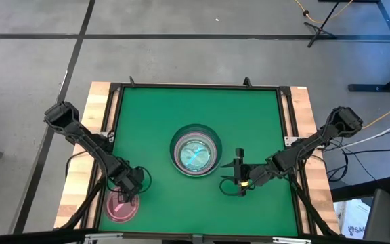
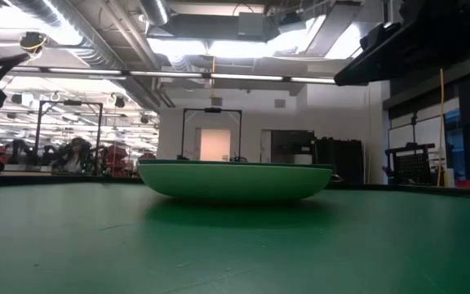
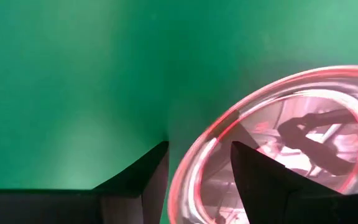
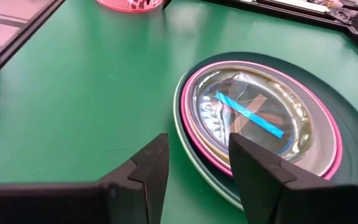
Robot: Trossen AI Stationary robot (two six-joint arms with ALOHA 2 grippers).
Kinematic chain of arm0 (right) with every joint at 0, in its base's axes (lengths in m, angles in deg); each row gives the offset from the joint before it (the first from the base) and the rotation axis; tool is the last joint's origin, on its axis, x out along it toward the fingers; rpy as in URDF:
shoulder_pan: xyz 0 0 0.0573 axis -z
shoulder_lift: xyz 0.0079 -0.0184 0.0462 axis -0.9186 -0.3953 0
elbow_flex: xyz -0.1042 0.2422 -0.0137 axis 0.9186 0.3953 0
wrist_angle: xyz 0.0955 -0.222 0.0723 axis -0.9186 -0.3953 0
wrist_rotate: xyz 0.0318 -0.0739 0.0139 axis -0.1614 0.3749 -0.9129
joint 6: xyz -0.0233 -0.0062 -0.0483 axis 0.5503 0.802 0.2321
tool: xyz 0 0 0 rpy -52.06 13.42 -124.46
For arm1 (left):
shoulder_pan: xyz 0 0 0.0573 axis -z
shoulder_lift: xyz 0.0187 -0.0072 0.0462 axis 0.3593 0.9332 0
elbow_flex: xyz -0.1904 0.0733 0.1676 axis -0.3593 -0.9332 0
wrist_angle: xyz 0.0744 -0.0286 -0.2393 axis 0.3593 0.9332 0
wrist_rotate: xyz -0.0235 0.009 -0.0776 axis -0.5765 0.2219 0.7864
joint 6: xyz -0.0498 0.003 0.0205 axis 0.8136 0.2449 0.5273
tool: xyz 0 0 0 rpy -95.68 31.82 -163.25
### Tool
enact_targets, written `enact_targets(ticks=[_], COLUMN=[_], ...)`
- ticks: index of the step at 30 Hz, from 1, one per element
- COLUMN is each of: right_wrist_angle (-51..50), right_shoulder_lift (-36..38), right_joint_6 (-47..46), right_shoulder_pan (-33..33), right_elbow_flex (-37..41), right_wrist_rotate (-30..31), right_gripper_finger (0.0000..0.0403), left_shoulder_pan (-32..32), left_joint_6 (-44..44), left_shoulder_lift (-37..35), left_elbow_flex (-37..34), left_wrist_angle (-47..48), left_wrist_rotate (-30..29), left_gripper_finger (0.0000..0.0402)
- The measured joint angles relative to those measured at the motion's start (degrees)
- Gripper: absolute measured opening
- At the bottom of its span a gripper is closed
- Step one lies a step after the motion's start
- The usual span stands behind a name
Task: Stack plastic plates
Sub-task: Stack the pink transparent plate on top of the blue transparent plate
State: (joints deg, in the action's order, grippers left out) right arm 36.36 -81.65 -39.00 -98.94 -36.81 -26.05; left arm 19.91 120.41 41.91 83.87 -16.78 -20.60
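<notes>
A stack of plates (image 1: 196, 150) sits mid-table: a dark teal large plate (image 4: 353, 155), a light green one (image 2: 235, 181) and a pink-rimmed one (image 4: 329, 118), with translucent small plates (image 4: 253, 112) nested on top, one showing blue. A small translucent pink plate (image 1: 122, 207) lies near the table's near left corner. My left gripper (image 3: 194, 180) is open over this plate's rim, one finger on each side of it. My right gripper (image 1: 239, 177) is open, just right of the stack and nearer to me, holding nothing. My left gripper has one finger (image 3: 260, 180) inside the pink plate and one finger (image 3: 142, 180) outside it, with the rim (image 3: 188, 168) running through the gap. I cannot tell whether either finger touches the rim.
The green mat (image 1: 154, 115) is bordered by a black frame (image 1: 114, 115) and wooden side strips (image 1: 90, 135). Open mat lies on the far side of the stack and between the stack and the pink plate.
</notes>
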Motion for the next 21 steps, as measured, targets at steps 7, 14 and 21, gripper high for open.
enact_targets(ticks=[7, 14, 21], right_wrist_angle=[0.0, -0.5, -1.3], right_shoulder_lift=[0.0, 0.0, 0.0], right_joint_6=[0.1, 0.0, 1.1], right_shoulder_pan=[0.0, 0.0, 0.0], right_elbow_flex=[0.0, 0.0, -0.1], right_wrist_rotate=[1.2, 1.2, 1.6], right_gripper_finger=[0.016, 0.016, 0.016], left_shoulder_pan=[-0.1, -0.1, -0.9], left_joint_6=[-1.6, -3.7, -4.2], left_shoulder_lift=[-0.2, -0.2, -0.1], left_elbow_flex=[-1.7, -1.8, -1.9], left_wrist_angle=[-0.9, -1.0, -1.4], left_wrist_rotate=[0.5, -0.1, 1.5], left_gripper_finger=[0.0162, 0.013, 0.0069])
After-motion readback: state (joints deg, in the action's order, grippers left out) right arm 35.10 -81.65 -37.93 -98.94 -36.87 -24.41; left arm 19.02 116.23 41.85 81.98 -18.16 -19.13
